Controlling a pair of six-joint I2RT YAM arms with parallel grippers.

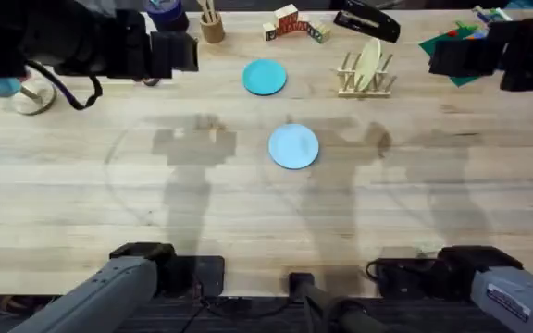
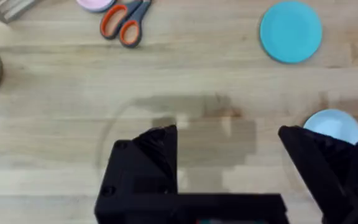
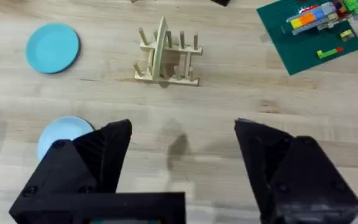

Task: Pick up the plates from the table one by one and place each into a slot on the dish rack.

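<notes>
Plates: 2 seen flat on the pale plank bench | teal round plastic plate well beyond both jaws | paler sky-blue round plate nearer, beside left jaws, spread, empty | right jaws spread, empty | 1 light-wood dowel dish rack ahead of right jaws, 1 cream-yellow plate slotted upright.

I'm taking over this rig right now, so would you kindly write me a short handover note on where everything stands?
Left gripper: open, holding nothing, above bare table.
Right gripper: open, holding nothing.
Teal plate: flat on the table, left of the dish rack.
Sky-blue plate: flat on the table, nearer the arms' bases.
Cream plate: standing on edge in the rack.
Done: neither blue plate racked yet.
Left: pick up both, one by one, and slot each.
</notes>
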